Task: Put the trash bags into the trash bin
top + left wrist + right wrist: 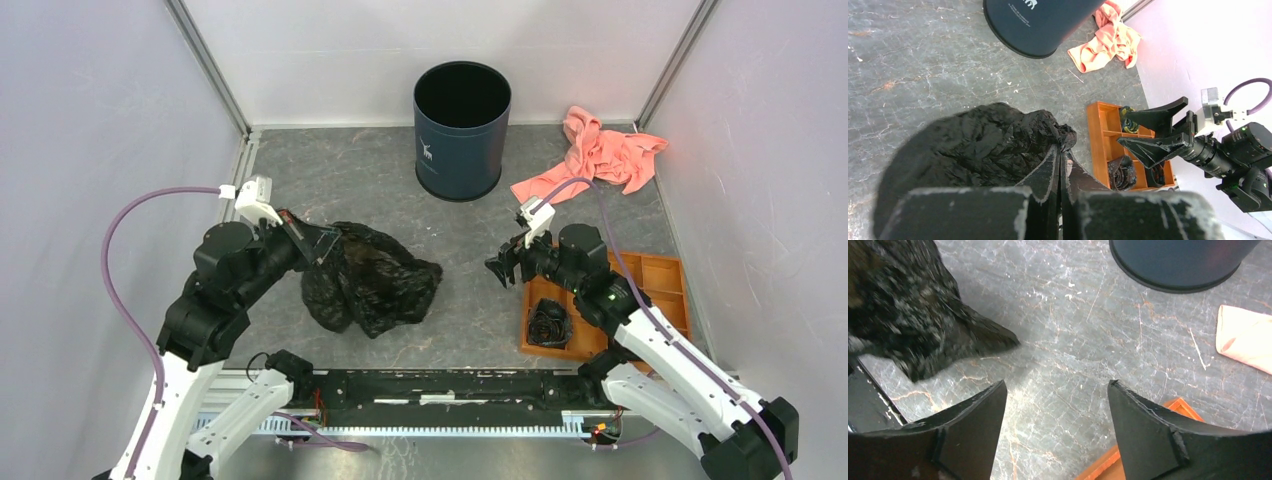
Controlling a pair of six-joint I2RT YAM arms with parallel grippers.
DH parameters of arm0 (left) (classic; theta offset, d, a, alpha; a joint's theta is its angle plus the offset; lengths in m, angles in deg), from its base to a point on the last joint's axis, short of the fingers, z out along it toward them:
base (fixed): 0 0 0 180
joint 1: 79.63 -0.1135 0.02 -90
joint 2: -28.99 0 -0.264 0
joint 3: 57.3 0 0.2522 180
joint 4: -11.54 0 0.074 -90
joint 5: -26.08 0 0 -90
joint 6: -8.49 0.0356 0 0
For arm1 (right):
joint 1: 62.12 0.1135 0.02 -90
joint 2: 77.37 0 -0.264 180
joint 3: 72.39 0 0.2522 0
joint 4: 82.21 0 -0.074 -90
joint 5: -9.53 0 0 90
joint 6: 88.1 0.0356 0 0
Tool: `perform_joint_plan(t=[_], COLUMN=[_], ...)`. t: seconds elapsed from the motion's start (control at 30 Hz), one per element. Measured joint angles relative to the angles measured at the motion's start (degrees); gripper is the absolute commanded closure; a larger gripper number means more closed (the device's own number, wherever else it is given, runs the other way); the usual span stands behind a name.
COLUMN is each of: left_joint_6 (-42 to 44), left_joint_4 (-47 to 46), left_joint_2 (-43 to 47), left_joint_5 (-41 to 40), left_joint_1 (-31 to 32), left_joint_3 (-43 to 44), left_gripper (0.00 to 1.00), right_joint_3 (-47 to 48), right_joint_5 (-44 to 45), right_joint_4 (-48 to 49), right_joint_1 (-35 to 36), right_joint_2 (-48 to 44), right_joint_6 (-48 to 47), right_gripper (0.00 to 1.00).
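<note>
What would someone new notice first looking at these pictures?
The crumpled black trash bag at centre-left, its edge pinched in the shut left gripper. The navy trash bin stands upright at the back, a pink cloth to its right. The right gripper hangs open and empty near the orange tray.

Lab test cell — white panels point(90, 110), aluminium framing point(208, 62)

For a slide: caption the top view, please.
Left gripper shut on the black trash bag, right gripper open nearby, blue bin standing behind.
</note>
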Motion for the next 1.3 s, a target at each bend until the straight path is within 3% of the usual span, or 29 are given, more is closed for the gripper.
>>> perform_joint_plan(t=[0.07,0.27,0.37,0.4,0.6,0.7,0.8,0.9,0.93,0.97,1.0,1.03,1.1,1.23,1.3], left_joint_6=[0.5,1.9,2.0,2.0,2.0,1.9,1.9,1.9,1.9,2.0,1.9,1.9,2.0,2.2,2.8], left_joint_4=[-0.2,-1.3,-2.4,-2.8,-3.8,-4.0,-4.7,-5.6,-5.9,-6.5,-7.0,-7.5,-8.5,-9.3,-9.0], left_joint_2=[0.0,-2.1,-4.1,-4.5,-6.8,-7.3,-7.3,-7.6,-7.8,-8.1,-8.5,-8.9,-10.0,-12.7,-13.5], left_joint_5=[0.6,6.1,8.8,9.4,12.4,13.3,13.6,13.7,13.7,14.0,14.3,14.7,15.0,14.6,12.9], left_joint_1=[0.0,0.0,0.0,0.0,0.0,0.0,0.0,0.0,0.0,0.0,0.0,0.0,0.0,0.0,0.0], left_joint_3=[0.2,0.2,0.2,0.2,0.2,0.2,0.1,0.1,0.1,0.1,0.1,0.1,0.1,0.2,0.1], left_gripper=[0.98,0.98,0.98,0.98,0.98,0.98,0.98,0.98,0.98,0.98,0.98,0.98,0.92,0.62,0.37], right_joint_3=[0.0,-0.3,1.2,2.2,13.3,15.9,16.5,16.9,17.1,17.4,17.9,18.5,19.7,20.1,19.2], right_joint_5=[0.0,-6.3,-7.0,-7.0,-1.4,3.2,9.4,14.3,15.4,17.1,18.9,21.0,25.0,29.0,29.5], right_joint_4=[-1.2,2.5,7.3,8.1,11.2,15.0,18.0,19.3,19.6,19.8,20.0,20.0,20.0,20.2,20.1], right_joint_1=[0.0,0.9,5.6,10.1,22.3,24.9,26.8,27.8,27.9,28.0,28.0,28.0,27.7,25.4,23.4], right_joint_2=[-0.2,1.1,6.9,9.1,21.7,24.6,27.1,30.2,31.0,32.1,33.0,33.9,35.2,35.1,34.3], right_joint_6=[-0.3,0.9,1.4,1.3,0.6,1.7,3.8,4.6,4.8,4.8,4.8,4.7,5.2,7.0,8.9], right_gripper=[0.09,0.05,0.05,0.05,0.05,0.07,0.16,0.19,0.23,0.37,0.67,0.83,0.99,1.00,1.00])
